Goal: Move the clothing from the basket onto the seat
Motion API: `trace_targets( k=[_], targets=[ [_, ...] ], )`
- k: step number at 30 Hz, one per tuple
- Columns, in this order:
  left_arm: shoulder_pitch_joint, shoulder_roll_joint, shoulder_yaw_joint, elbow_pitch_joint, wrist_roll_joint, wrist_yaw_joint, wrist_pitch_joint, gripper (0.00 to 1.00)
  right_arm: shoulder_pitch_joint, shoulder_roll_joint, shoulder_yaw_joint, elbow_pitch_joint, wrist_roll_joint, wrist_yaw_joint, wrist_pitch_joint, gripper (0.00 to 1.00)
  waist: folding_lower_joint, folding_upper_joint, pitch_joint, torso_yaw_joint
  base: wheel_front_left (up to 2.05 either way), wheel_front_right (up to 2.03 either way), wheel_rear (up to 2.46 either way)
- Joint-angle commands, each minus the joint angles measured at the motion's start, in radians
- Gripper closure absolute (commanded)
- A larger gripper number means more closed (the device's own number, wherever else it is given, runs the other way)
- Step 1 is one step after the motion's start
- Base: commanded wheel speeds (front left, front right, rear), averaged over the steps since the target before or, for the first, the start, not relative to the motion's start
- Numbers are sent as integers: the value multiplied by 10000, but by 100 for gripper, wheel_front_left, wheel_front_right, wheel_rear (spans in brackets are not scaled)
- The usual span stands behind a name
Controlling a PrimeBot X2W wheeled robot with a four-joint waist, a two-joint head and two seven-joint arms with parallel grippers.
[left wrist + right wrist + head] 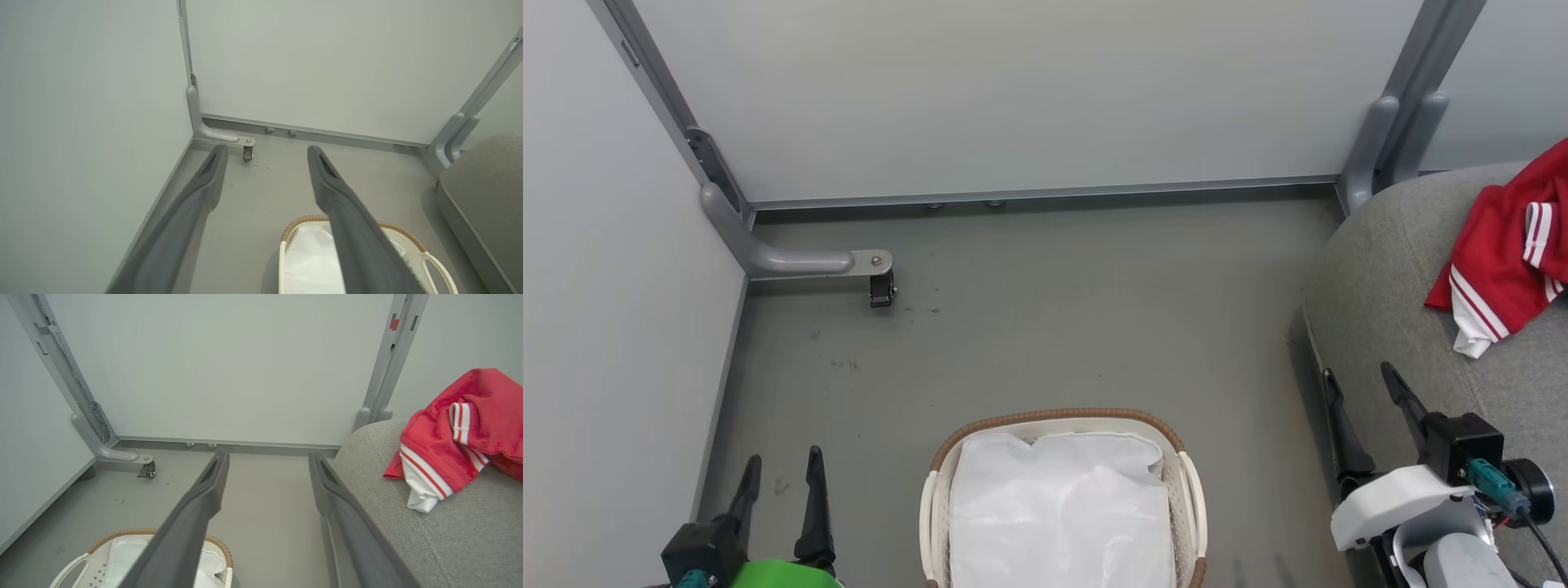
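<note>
- The seat (1388,269) takes up the right side, its rounded corner just beside the right arm. As the goal of the task, it bears the jersey on its top.
- The basket (1058,414) stands on the floor between the two arms, close in front of the robot, probably so that either arm can reach it. Inside lies a white liner (1062,506), and no red cloth is visible on it.
- The jersey (1499,237) lies crumpled on the seat, well apart from the basket, with a striped sleeve and white hem spread toward the cushion's edge. It rests wholly on the cushion and neither gripper touches it, so I judge the task done.
- The right gripper (1357,371) has its jaws spread wide and holds nothing. Its fingers point forward along the seat's near side, close to the jersey but apart from it. This reads as a rest pose, not a reach.
- The left gripper (784,456) is likewise wide apart and empty. It hangs over bare floor beside the basket with its fingers aimed at the far wall, mirroring the other arm.
</note>
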Motion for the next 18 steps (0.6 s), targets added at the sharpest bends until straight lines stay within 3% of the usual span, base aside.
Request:
trace_targets(
  k=[1, 18],
  targets=[
    [-2, -8, -13, 31, -14, 0, 2, 100, -7, 6, -6, 35, 12, 0, 6, 100, 1, 0, 0, 0, 0, 0, 0],
    [-286, -9, 139, 21, -2785, -3, 727, 100, 2, 48, -143, 64, 3034, -2, 805, 100, 1, 0, -58, -38, 0, 0, 0]
  ],
)
